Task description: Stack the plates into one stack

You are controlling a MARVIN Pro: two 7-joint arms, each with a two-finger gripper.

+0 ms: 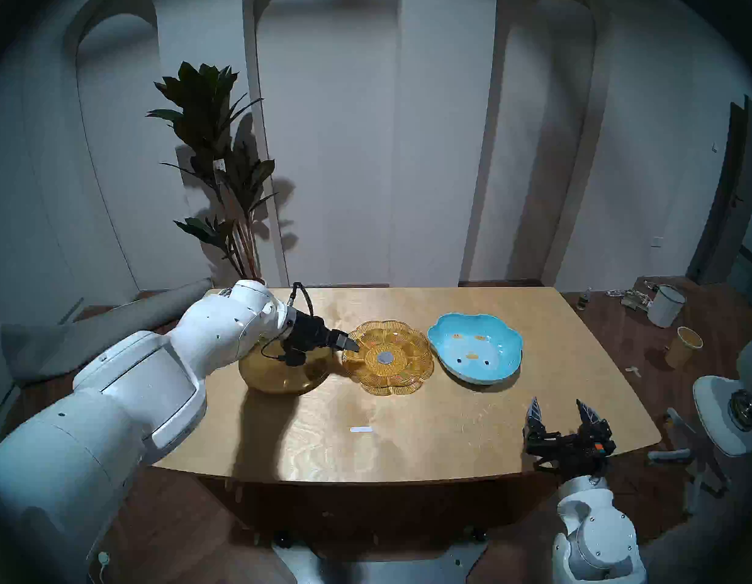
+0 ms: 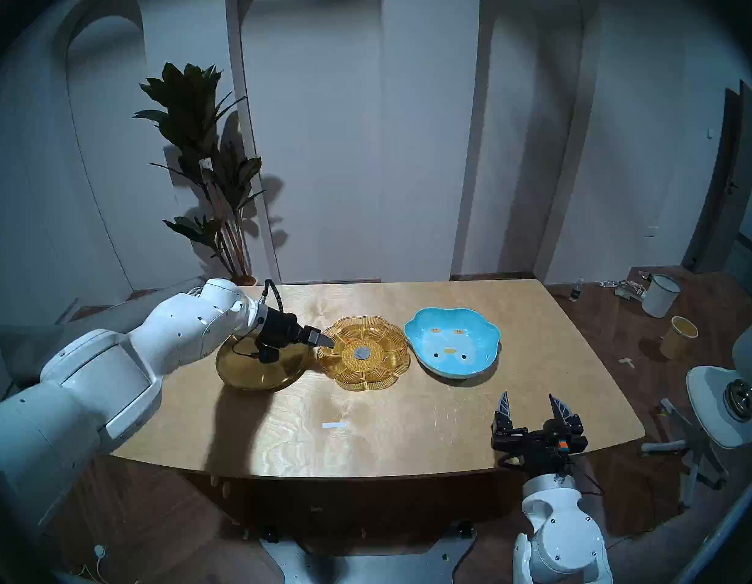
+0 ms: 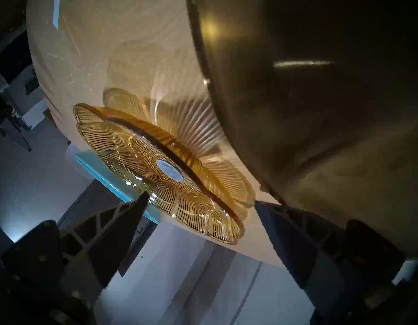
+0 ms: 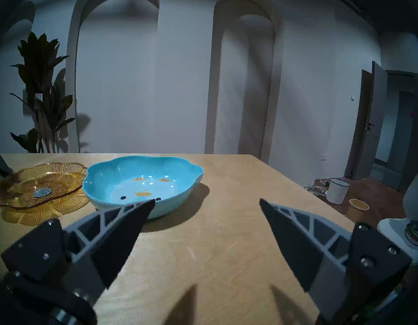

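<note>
2 arms show in the head views. One, the left arm, reaches in from the near left across the gold metal plate [image 1: 277, 376], its wrist angled down and toward the row of dishes; the left gripper [image 3: 201, 200] has its fingers spread apart with nothing between them. From the wrist camera, the amber flower plate [image 1: 388, 358] lies straight ahead of the gap: 1 fingertip [image 3: 142, 198] sits at the plate's rim, the other at the table edge of the plate's shadow, just beside the gold plate's curved wall [image 3: 297, 106]. Whether a fingertip touches the amber rim cannot be told. Its grey centre sticker [image 3: 169, 169] lies beyond the fingertips.

At the near right corner, the right gripper [image 1: 562, 412] points level over the table, fingers wide apart and empty. Ahead of its left finger sits the blue lobed dish [image 4: 142, 183], with yellow marks inside, well apart from the fingertips; the amber plate is beyond that, further left.

All 3 dishes stand side by side in 1 row on the pale wooden table [image 1: 408, 435], none piled. A small white strip [image 1: 361, 429] lies nearer the front edge. Behind stand a white arched wall and a potted plant [image 1: 214, 157]; a white bucket [image 1: 666, 305] and a paper cup [image 1: 684, 346] sit on the brown floor to the right
</note>
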